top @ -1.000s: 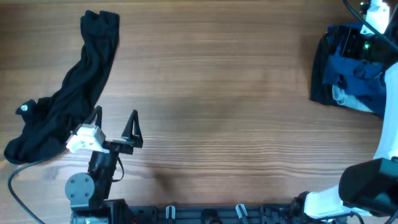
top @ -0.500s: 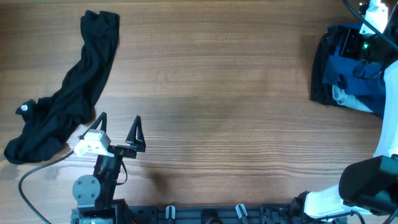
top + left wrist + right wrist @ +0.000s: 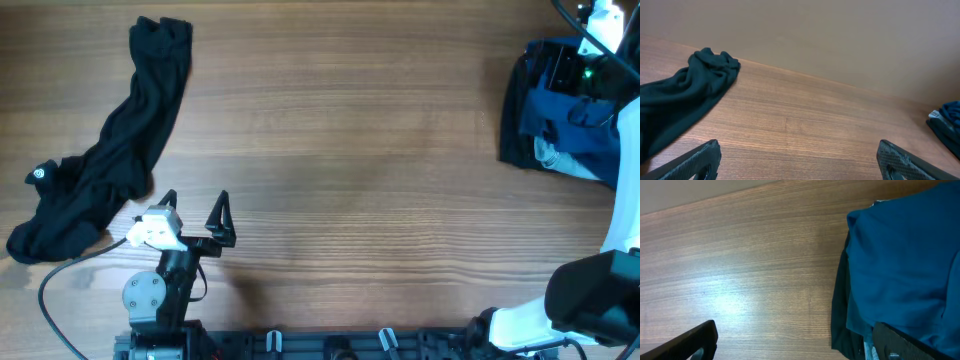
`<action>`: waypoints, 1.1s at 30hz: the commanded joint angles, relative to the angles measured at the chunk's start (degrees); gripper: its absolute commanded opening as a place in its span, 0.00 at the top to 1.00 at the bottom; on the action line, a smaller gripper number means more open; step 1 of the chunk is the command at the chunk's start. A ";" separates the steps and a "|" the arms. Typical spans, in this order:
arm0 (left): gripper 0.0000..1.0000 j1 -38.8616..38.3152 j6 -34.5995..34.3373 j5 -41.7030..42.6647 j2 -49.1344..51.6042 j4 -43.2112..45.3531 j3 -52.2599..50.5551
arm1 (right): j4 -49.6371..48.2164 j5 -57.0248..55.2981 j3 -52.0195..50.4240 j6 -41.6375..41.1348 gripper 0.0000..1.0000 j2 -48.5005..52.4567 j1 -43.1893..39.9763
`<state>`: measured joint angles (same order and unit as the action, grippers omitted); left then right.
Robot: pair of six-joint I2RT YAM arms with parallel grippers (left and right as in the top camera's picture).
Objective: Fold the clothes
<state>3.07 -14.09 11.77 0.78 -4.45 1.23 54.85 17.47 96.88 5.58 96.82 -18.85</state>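
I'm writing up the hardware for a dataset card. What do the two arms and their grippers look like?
The left arm is black, with a grey round joint cap, a white block at the wrist and a black cable looping off it. The left gripper has two black pointed fingers. The right arm has dark grey and white shells. The right gripper has fingers of black carbon-weave texture.

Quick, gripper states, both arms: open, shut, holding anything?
Left gripper: open, holding nothing.
Right gripper: open, holding nothing, beside the blue shirt.
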 commanded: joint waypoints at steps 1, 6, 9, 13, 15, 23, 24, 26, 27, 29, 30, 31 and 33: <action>0.00 -0.07 -0.28 -0.81 -0.61 -0.11 -0.35 | -0.15 -0.76 0.17 -0.66 0.00 0.70 -0.09; 0.00 -0.07 -0.28 -0.81 -0.61 -0.13 -0.35 | -0.17 -0.76 0.17 -0.63 0.00 0.70 -0.09; 0.00 -0.07 -0.28 -0.81 -0.61 -0.11 -0.35 | -0.17 -0.76 0.17 -0.63 0.00 0.70 -0.09; 0.00 -0.07 -0.28 -0.81 -0.61 -0.11 -0.35 | -0.17 -0.76 0.17 -0.63 0.00 0.70 -0.09; 0.00 -0.07 -0.28 -0.81 -0.61 -0.11 -0.35 | -0.17 -0.76 0.17 -0.66 0.00 0.70 -0.09; 0.00 -0.07 -0.28 -0.81 -0.61 -0.11 -0.35 | -0.17 -0.79 0.17 -0.66 0.00 0.70 -0.09; 0.00 -0.07 -0.28 -0.81 -0.61 -0.11 -0.35 | -0.17 -0.74 0.17 -0.66 0.01 0.72 -0.07; 0.00 -0.07 -0.28 -0.81 -0.61 -0.11 -0.35 | -0.15 -0.76 0.17 -0.68 0.00 -0.28 -0.15; 0.00 -0.07 -0.28 -0.81 -0.61 -0.11 -0.35 | -0.15 -0.74 0.17 -0.63 0.00 -1.51 -0.11; 0.00 -0.07 -0.28 -0.81 -0.61 -0.11 -0.35 | -0.15 -0.76 0.17 -0.63 0.00 -4.17 0.39; 0.00 -0.07 -0.28 -0.81 -0.61 -0.11 -0.35 | -0.17 -0.76 0.17 -0.63 0.00 -6.29 0.94; 0.00 -0.07 -0.28 -0.81 -0.61 -0.11 -0.35 | -0.17 -0.76 0.17 -0.68 0.00 -7.91 1.57; 0.00 -0.07 -0.28 -0.81 -0.61 -0.11 -0.35 | -0.15 -0.76 0.17 -0.66 0.00 -11.56 3.52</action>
<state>3.07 -14.09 11.77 0.78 -4.45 1.23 54.85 17.26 96.82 5.58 93.08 -18.02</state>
